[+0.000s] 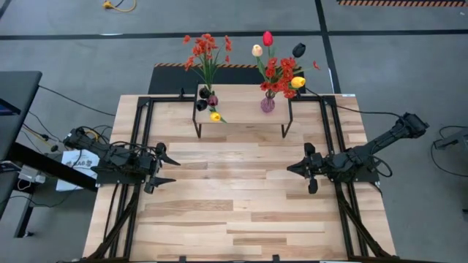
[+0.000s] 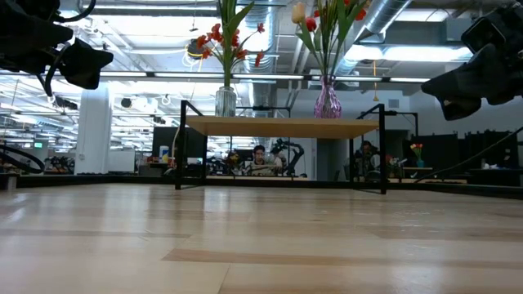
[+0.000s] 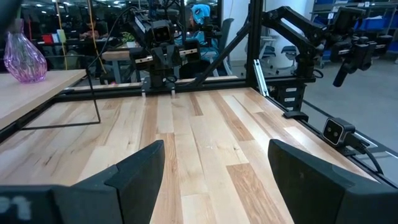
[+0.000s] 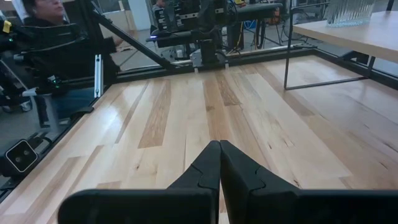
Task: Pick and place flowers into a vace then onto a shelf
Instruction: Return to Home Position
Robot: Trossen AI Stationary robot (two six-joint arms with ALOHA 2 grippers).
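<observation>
Light slatted wooden tabletop (image 1: 241, 212) in an open workshop. At left: left gripper (image 1: 169, 169), spread wide, empty, well clear of the shelf (image 1: 241, 111). On the shelf: clear vase (image 1: 210, 95) with red-orange sprays (image 1: 207, 50), then purple vase (image 1: 268, 104) with tulips (image 1: 281, 69). At right: right gripper (image 1: 292, 168), pressed shut on nothing. Placement apparently done; only the retreat to rest seemingly left.

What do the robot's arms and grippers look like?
The left arm and right arm are dark, slim and jointed, with black cables looped along them. The left gripper and right gripper each end in two flat, black, tapering fingers.
</observation>
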